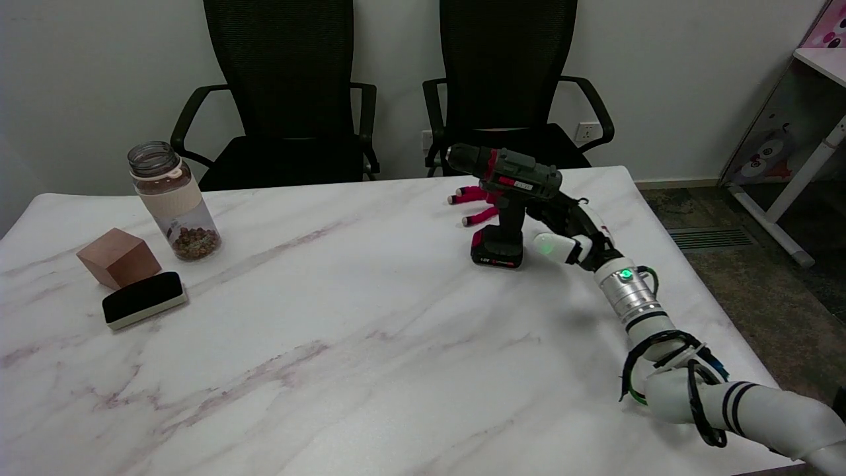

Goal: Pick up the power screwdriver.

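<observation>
Standing upright on its battery base, the screwdriver occupies the marble table's far right part, chuck pointing to 9 o'clock. At its 3 o'clock, the right hand sits just beside the handle with fingers spread, holding nothing. Pink objects lie behind; a jar, block and eraser sit well apart at 9 o'clock.

On the table the power screwdriver stands at two o'clock, the right hand just beside it at three o'clock. At nine o'clock a jar stands behind a block and an eraser
</observation>
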### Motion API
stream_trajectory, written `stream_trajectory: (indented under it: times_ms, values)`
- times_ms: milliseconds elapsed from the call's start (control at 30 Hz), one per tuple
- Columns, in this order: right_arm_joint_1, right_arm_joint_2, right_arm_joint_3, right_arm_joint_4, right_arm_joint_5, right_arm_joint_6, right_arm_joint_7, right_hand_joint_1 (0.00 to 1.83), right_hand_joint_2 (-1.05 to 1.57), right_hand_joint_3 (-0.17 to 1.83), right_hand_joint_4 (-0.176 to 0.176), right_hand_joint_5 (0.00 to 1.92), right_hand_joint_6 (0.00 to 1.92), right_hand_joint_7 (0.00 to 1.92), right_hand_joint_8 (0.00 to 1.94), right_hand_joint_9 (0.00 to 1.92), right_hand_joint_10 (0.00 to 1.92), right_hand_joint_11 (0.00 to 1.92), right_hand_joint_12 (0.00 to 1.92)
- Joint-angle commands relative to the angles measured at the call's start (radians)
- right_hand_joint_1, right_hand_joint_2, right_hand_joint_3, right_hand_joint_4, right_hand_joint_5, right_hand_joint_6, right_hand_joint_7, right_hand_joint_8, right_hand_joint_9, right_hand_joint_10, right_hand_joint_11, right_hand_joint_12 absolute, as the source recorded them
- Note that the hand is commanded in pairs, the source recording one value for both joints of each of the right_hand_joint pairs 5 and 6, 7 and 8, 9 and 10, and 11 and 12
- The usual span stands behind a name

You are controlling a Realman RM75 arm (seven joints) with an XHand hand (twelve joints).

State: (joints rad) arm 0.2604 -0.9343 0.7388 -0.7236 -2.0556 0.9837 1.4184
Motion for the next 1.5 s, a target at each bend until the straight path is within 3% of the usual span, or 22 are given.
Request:
stream_trajectory:
  times_ms: [33, 1500]
  values:
    - [0.106, -0.084, -0.081, 0.061, -0.005, -0.069, 0.105, 0.88, -0.41, 0.95, 0.176, 0.46, 0.46, 0.46, 0.46, 0.32, 0.32, 0.32, 0.32]
    - [0.151, -0.092, -0.087, 0.056, -0.014, -0.079, 0.114, 0.89, -0.35, 0.83, 0.176, 0.42, 0.42, 0.42, 0.42, 0.36, 0.36, 0.42, 0.42]
